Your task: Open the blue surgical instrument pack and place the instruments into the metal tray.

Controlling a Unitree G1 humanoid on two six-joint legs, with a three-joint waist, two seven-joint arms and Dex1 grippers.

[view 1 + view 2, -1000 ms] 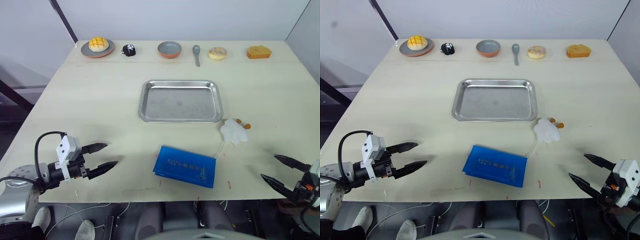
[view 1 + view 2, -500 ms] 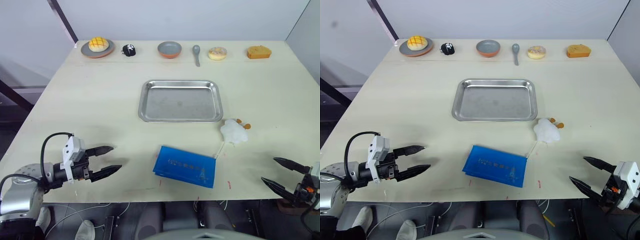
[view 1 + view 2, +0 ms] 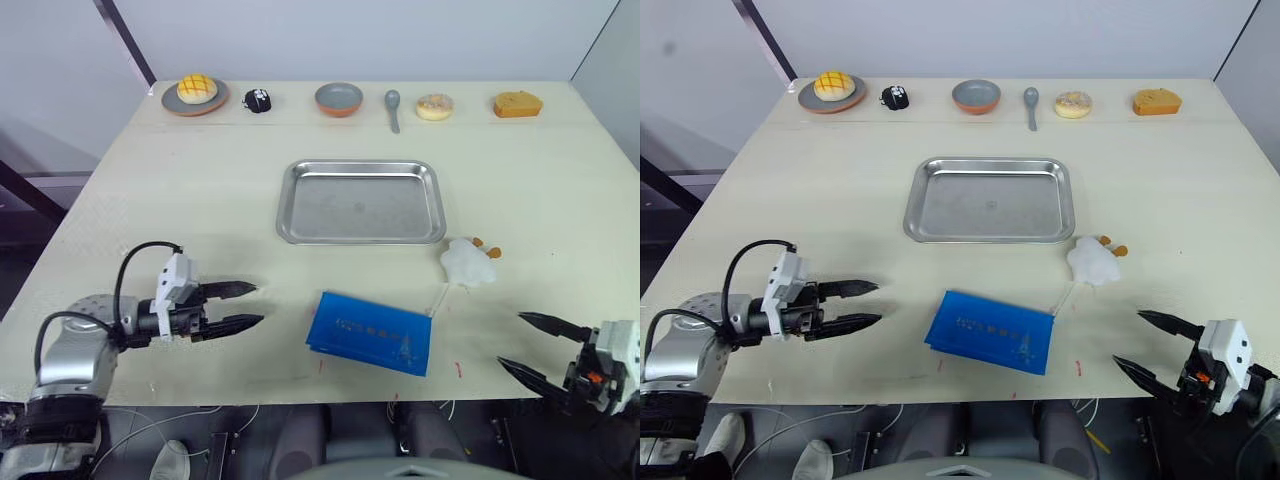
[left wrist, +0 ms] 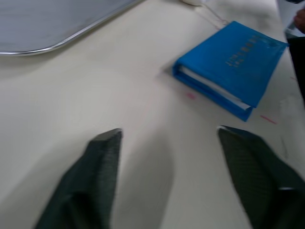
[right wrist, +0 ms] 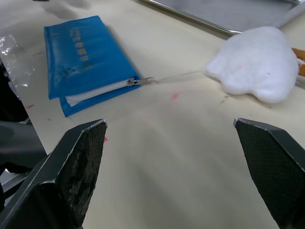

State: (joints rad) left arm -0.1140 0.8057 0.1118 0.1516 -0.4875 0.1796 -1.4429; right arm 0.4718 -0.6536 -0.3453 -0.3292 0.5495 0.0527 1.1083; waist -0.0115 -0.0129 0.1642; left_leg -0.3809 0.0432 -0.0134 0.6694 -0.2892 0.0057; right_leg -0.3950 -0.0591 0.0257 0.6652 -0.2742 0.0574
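The blue surgical instrument pack [image 3: 370, 332] lies flat and closed near the table's front edge, its white lining showing along one side [image 4: 209, 86]. The instruments are hidden. Behind the pack, the metal tray [image 3: 360, 238] sits empty at the table's centre. My left gripper [image 3: 258, 304] hovers low over the table left of the pack, fingers apart with nothing between them. At the front right corner, my right gripper [image 3: 510, 339] stands open and empty, to the right of the pack [image 5: 81, 52].
A white glove-like lump [image 3: 467, 263] lies right of the tray, with a thin cord running to the pack's zipper [image 5: 133, 81]. Along the far edge stand a plate with a bun [image 3: 197, 92], a small black object [image 3: 258, 100], a bowl [image 3: 339, 98], a spoon [image 3: 393, 108], a doughnut [image 3: 435, 106] and a cake [image 3: 518, 103].
My left gripper has moved right toward the pack, and its fingers have drawn closer together. My right gripper has shifted a little left along the front edge.
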